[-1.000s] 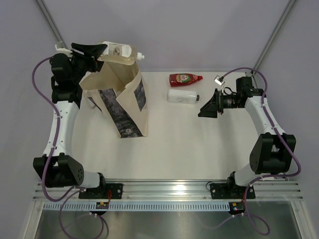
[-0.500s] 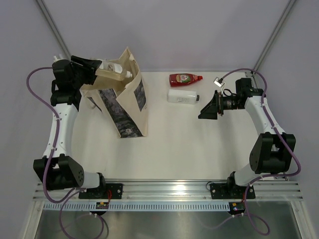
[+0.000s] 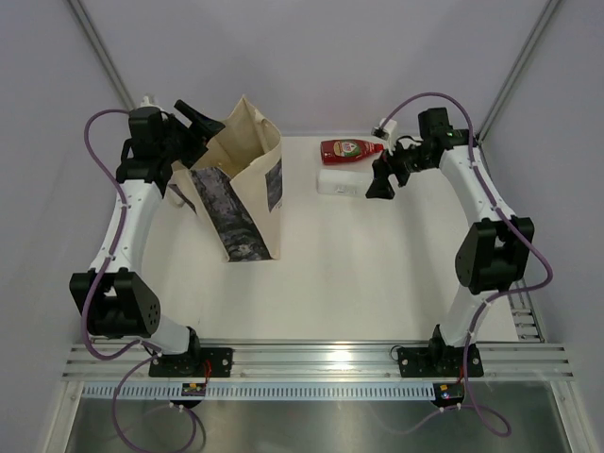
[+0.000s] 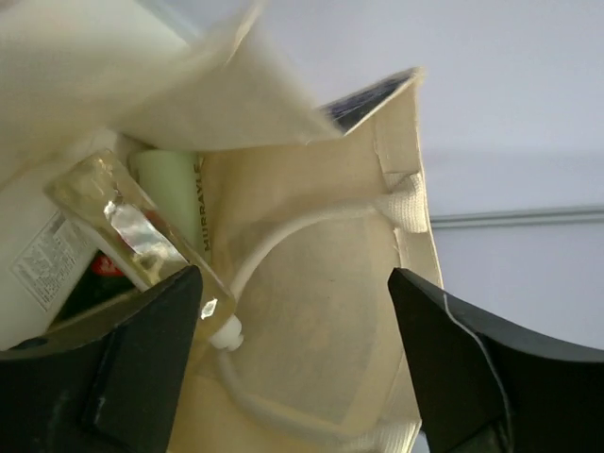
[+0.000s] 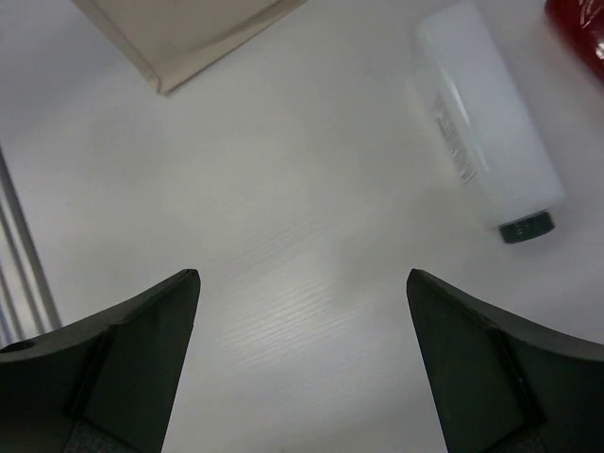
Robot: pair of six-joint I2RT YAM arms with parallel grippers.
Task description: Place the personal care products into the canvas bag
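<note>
Hovering at the canvas bag's (image 3: 247, 179) mouth, the left gripper (image 4: 293, 283) is spread and empty, a clear bottle (image 4: 123, 219) lying inside. Rightward, the right gripper (image 5: 302, 283), spread wide, should centre across the white bottle (image 5: 486, 123), beside the red bottle (image 3: 349, 149), before closing.

White worktop (image 3: 359, 274) in soft, even light, pale lavender walls (image 3: 321, 57) behind. Slim metal posts (image 3: 98, 47) rise at the far corners; an aluminium rail (image 3: 321, 363) edges the near side.
</note>
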